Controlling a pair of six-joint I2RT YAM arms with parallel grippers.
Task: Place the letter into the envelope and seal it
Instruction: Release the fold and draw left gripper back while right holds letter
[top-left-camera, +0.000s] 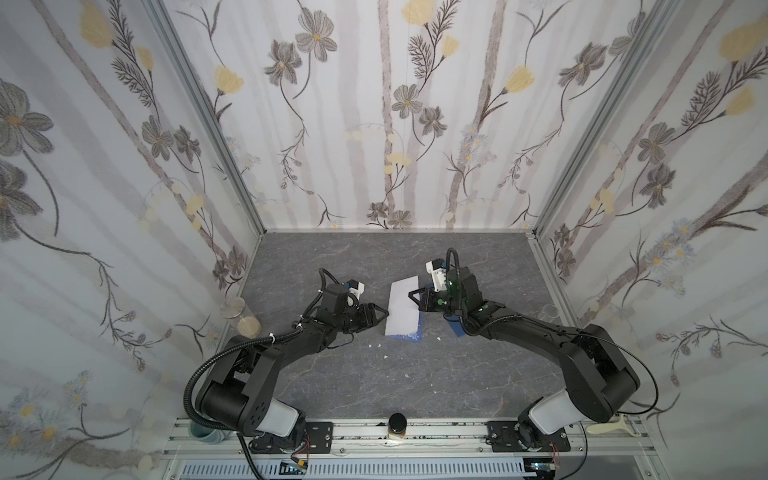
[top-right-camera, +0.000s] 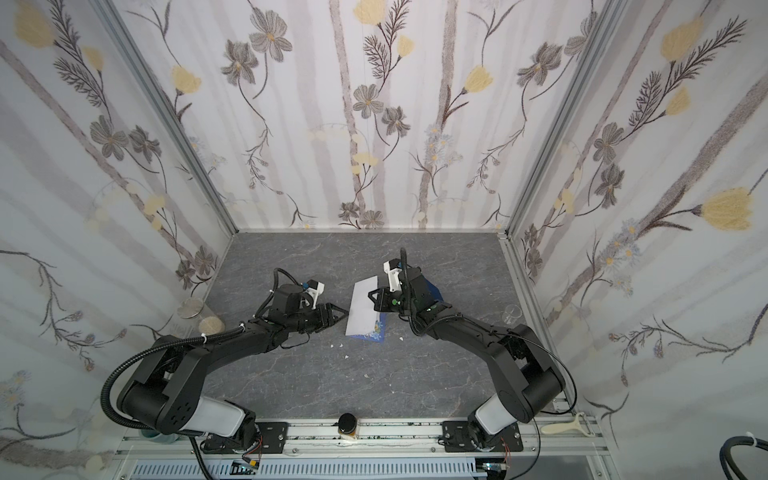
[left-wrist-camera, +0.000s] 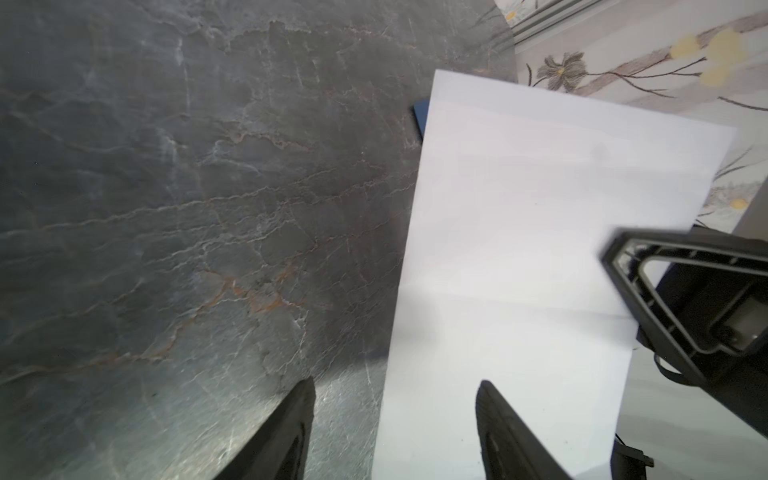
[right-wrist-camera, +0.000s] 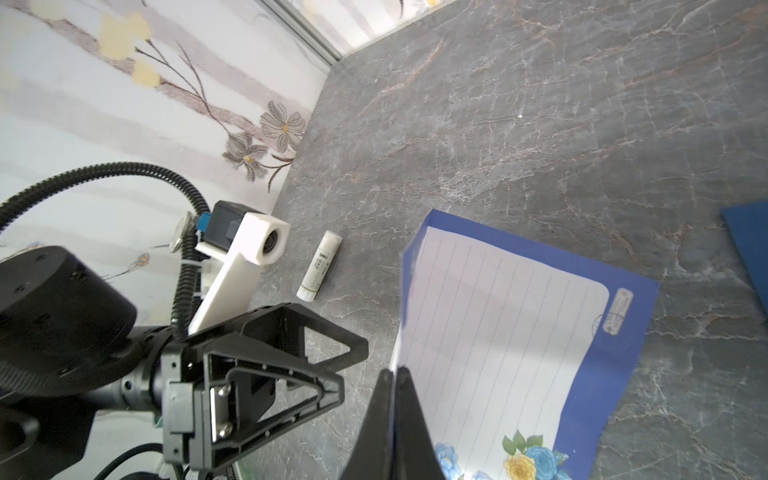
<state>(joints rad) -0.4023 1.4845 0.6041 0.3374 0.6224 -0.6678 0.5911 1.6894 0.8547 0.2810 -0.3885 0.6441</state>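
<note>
You're on the folding step, by my judgement. Your right gripper (right-wrist-camera: 392, 374) pinches the letter's (right-wrist-camera: 498, 332) raised edge, lined side facing down. Your left gripper (left-wrist-camera: 395, 382) hangs spread, straddling the opposite edge. The envelope (right-wrist-camera: 748, 249) lies flat beyond the sheet, apart from both grippers. Next you likely need to press a crease, then line the letter up with the envelope's mouth. The glue stick (right-wrist-camera: 320, 266) just past your left gripper seems to read "deli".
</note>
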